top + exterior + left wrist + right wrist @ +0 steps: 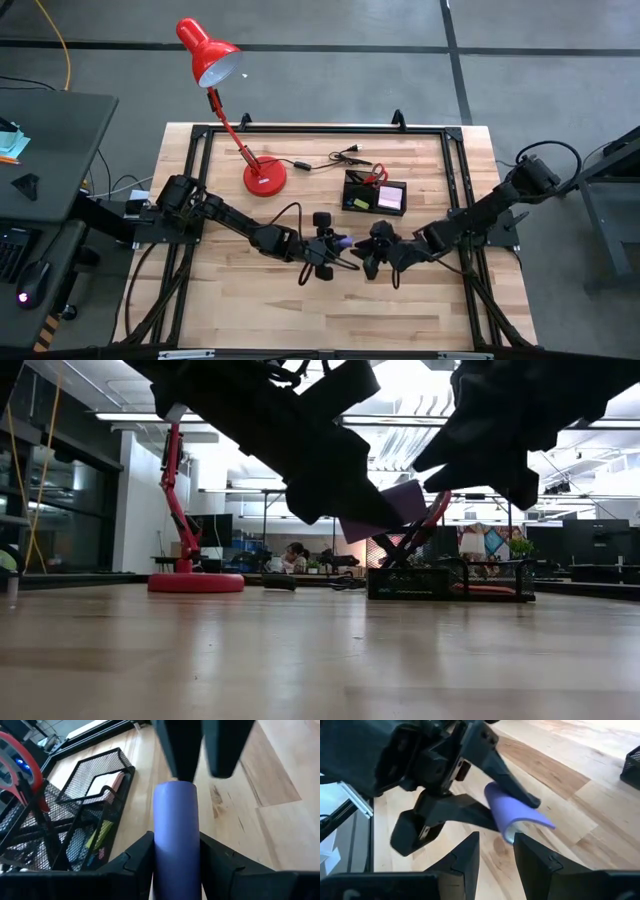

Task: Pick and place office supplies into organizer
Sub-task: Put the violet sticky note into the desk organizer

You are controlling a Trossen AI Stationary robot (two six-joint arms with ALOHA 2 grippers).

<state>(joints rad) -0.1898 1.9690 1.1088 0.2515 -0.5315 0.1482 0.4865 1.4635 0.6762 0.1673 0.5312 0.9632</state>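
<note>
A blue-purple note pad [343, 242] hangs above the middle of the table, bowed into an arch, with my left gripper [333, 246] shut on it. My right gripper [372, 254] faces it from the table's right, fingers a little apart and nothing between them. The pad's free end [512, 834] sits just in front of those fingertips. The black mesh organizer [375, 193] stands farther back. It holds a pink note pad [390, 198], red-handled scissors [375, 175] and a small yellow piece [359, 203]. My left gripper pinches the note pad's two opposite sides [176, 851] between its two fingers, slanting down from the table's left. The pad is curved like a tube between them. It is tilted and lifted clear of the table [385, 510]. My right gripper: I cannot tell whether a fingertip [181, 755] touches the pad's far end.
A red desk lamp [263, 178] stands at the back left of the table. A black cable with plug [335, 157] lies behind the organizer. A black metal frame [320, 131] runs around the table top. Bare wood lies toward the near edge.
</note>
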